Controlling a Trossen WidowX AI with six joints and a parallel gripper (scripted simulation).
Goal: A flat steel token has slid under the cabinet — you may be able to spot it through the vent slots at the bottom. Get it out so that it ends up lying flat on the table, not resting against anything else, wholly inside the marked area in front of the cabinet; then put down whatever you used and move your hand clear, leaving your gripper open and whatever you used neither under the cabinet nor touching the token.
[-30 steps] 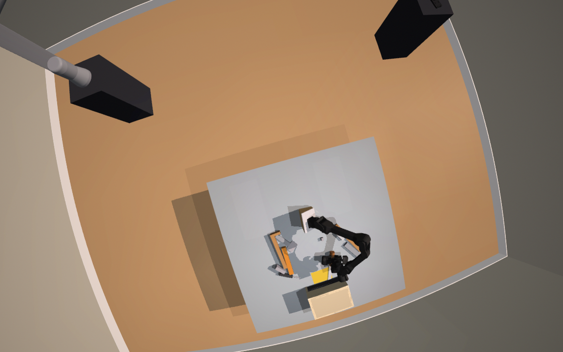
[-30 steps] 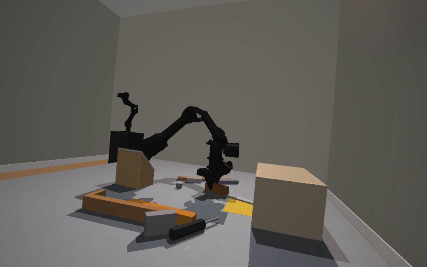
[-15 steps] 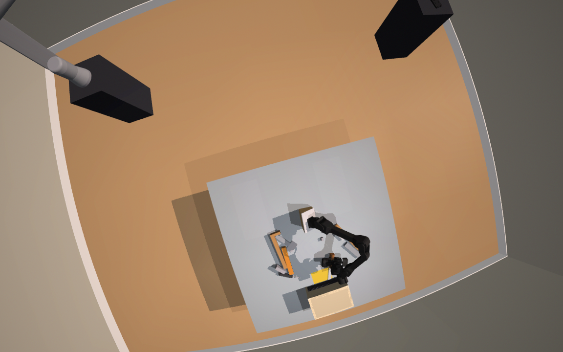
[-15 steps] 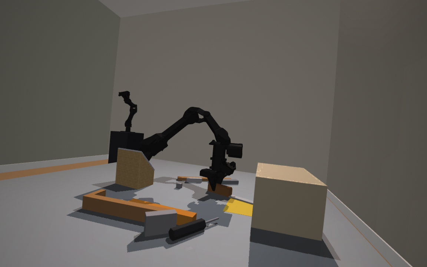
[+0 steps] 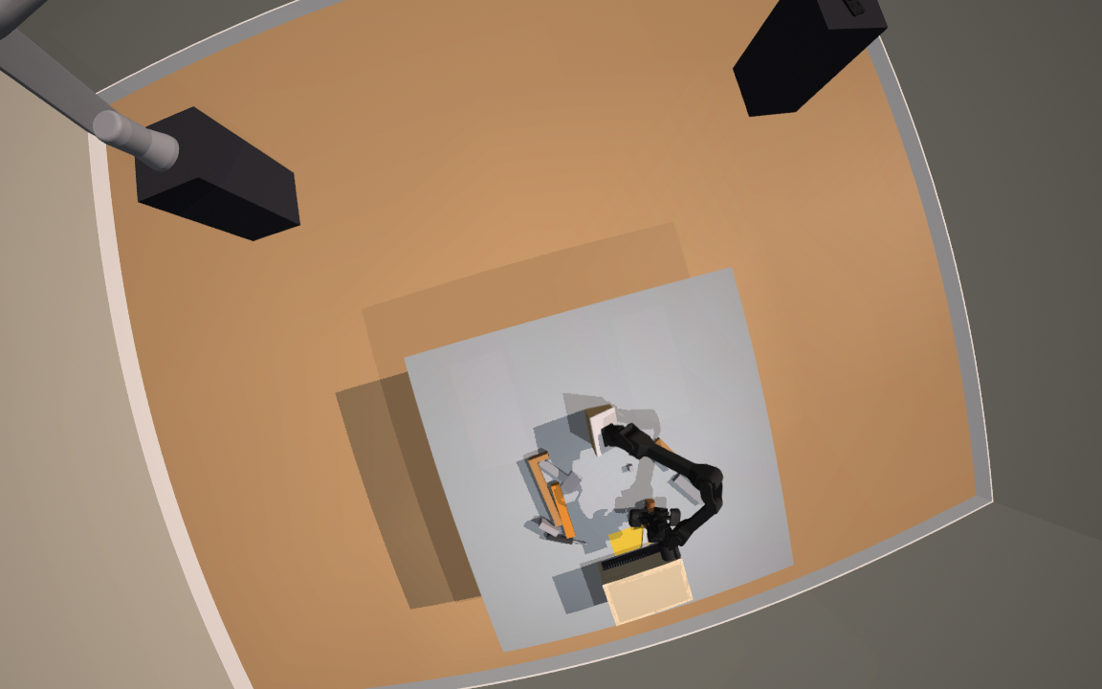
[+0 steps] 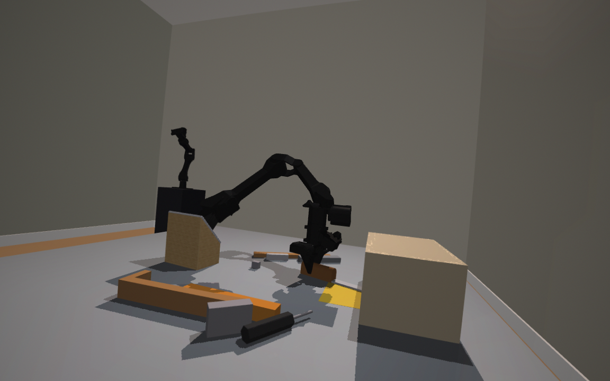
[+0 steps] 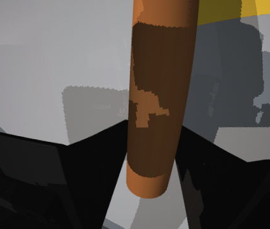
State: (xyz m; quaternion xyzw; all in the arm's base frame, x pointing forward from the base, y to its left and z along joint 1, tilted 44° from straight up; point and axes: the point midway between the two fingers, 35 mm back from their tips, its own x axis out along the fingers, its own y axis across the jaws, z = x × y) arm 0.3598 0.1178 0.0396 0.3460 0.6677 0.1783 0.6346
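Observation:
My gripper is shut on the orange-brown handle of a tool, low over the table. The tool's thin rod runs from the handle toward the cabinet, beside the yellow marked area; its far end is hidden. The yellow marked area lies in front of the cabinet. Dark vent slots line the cabinet's front low down in the overhead view. I cannot see the steel token in any view.
An orange L-shaped piece, an orange bar, a grey block and a black-handled screwdriver lie to one side. A small grey cube lies mid-table. More grey and orange pieces lie beyond the arm. A slant-topped block stands by the arm's base.

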